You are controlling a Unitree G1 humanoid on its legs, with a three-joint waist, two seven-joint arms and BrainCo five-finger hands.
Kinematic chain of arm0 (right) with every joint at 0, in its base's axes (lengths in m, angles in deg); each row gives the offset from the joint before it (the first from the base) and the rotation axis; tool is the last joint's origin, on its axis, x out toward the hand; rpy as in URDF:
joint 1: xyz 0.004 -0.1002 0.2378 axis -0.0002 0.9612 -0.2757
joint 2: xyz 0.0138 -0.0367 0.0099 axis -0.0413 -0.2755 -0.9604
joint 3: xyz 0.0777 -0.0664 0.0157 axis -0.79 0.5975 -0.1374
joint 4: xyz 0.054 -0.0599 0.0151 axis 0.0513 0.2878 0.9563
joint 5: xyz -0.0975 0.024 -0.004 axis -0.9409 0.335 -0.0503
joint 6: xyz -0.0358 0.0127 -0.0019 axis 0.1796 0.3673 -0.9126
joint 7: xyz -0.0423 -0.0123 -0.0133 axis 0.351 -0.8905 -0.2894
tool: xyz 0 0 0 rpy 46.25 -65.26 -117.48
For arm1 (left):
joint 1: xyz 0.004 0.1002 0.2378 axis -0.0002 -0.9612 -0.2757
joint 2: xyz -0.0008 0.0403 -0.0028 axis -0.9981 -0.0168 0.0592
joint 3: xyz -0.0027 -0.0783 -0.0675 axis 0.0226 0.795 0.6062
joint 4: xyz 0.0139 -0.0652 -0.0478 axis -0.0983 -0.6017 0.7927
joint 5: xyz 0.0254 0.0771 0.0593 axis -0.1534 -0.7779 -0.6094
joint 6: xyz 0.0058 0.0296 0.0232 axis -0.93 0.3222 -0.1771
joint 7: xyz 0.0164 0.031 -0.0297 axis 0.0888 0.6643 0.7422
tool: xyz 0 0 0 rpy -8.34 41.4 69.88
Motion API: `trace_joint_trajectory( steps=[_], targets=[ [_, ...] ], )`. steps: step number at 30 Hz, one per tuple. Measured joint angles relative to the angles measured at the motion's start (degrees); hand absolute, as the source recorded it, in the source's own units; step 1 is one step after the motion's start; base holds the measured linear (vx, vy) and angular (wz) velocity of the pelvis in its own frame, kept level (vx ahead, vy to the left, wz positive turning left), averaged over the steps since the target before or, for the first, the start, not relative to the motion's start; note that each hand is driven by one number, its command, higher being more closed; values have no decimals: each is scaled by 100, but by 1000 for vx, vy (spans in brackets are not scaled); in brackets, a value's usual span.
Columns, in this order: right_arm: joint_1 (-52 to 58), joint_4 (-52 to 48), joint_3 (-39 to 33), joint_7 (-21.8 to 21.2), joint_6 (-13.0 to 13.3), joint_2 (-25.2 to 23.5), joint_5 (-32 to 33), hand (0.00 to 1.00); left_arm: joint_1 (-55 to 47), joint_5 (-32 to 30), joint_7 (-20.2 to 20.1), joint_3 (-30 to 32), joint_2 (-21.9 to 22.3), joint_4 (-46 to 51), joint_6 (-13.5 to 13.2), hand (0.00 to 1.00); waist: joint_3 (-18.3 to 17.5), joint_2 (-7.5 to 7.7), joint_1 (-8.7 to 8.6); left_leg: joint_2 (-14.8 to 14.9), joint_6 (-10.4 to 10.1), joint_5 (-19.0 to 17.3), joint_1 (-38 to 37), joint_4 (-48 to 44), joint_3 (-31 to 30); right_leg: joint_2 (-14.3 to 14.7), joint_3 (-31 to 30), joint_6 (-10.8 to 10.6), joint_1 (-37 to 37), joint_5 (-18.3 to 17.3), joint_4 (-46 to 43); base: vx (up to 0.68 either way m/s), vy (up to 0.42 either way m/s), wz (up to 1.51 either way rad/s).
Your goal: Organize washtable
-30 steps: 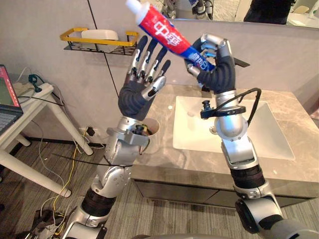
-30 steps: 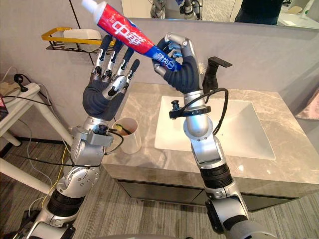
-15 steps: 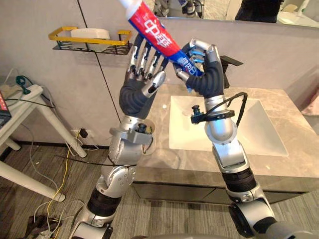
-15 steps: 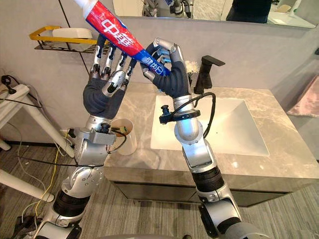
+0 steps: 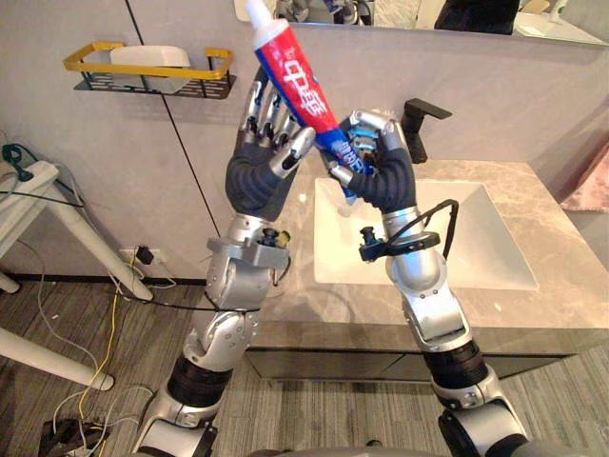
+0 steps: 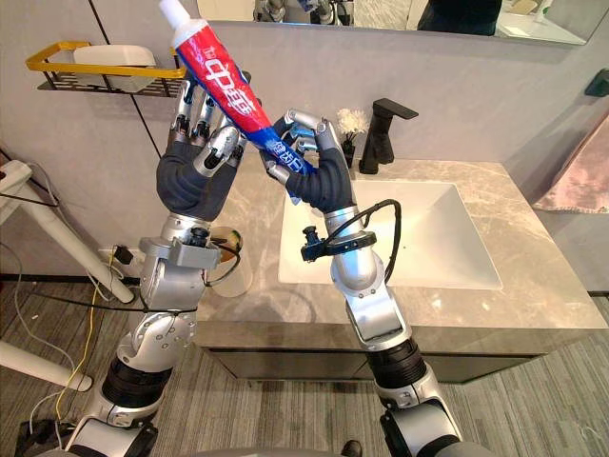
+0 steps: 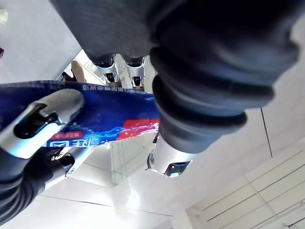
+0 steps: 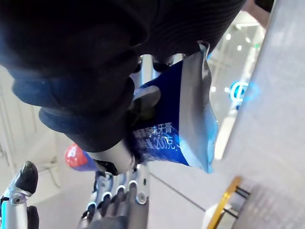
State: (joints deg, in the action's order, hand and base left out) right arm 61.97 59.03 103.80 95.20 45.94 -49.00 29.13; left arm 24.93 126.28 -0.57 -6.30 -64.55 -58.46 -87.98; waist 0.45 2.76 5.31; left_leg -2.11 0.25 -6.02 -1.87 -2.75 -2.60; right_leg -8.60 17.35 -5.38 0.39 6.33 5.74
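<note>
A red and blue toothpaste tube (image 5: 297,81) with a white cap points up in the air, well above the counter. My right hand (image 5: 381,176) is shut on its blue crimped end (image 8: 178,124). My left hand (image 5: 257,181) stands upright just left of it, with straight fingers (image 6: 195,114) lying against the back of the tube's red part and its thumb beside the tube. A beige cup (image 6: 235,274) stands on the counter's left end, mostly hidden behind my left forearm.
A white basin (image 6: 400,238) is set in the marble counter (image 6: 533,295), with a black faucet (image 6: 383,129) behind it. A yellow wall rack (image 6: 57,52) holds a white dish. A white table (image 5: 29,195) stands at left, and a pink towel (image 6: 582,162) hangs at right.
The tube has tilted more upright as my right hand lowered and came closer. My left hand has hardly moved, its fingers still straight. The camera has shifted too.
</note>
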Motion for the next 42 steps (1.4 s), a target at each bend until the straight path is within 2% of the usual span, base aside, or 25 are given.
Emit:
trace_joint_trajectory(
  steps=[7,17,18,36,37,42],
  targets=[
    [167,2,288,-142,36,34,-61,100,5,-51,4,231,116,-73,-5,0,1,0,-12,15,0,0,2,-2,43,18,-16,19,-21,22,1,-40,-10,-4],
    [237,2,361,-135,35,17,-88,100,6,-98,4,231,158,-148,-31,0,1,-1,-12,18,0,0,7,-2,38,21,-16,20,-22,22,0,-3,-1,0],
    [237,2,361,-135,35,17,-88,100,6,-101,4,231,157,-148,-31,100,2,-1,-15,18,0,0,7,-2,37,21,-16,20,-23,22,0,0,0,0],
    [241,4,313,-300,38,7,-75,100,5,-101,-35,241,156,-151,-31,100,9,-11,-9,17,0,0,-1,-3,38,21,-23,21,-20,23,-1,0,0,0],
    [241,8,311,-312,37,8,-76,0,5,-104,-39,250,155,-151,-31,100,12,-17,-7,17,0,0,-7,-3,38,21,-23,21,-16,23,-1,0,0,0],
    [259,23,281,-403,24,50,-64,0,2,-169,-174,495,34,-175,-20,100,51,-75,1,18,0,0,-55,5,44,23,-26,21,23,22,-1,0,0,0]
  ],
)
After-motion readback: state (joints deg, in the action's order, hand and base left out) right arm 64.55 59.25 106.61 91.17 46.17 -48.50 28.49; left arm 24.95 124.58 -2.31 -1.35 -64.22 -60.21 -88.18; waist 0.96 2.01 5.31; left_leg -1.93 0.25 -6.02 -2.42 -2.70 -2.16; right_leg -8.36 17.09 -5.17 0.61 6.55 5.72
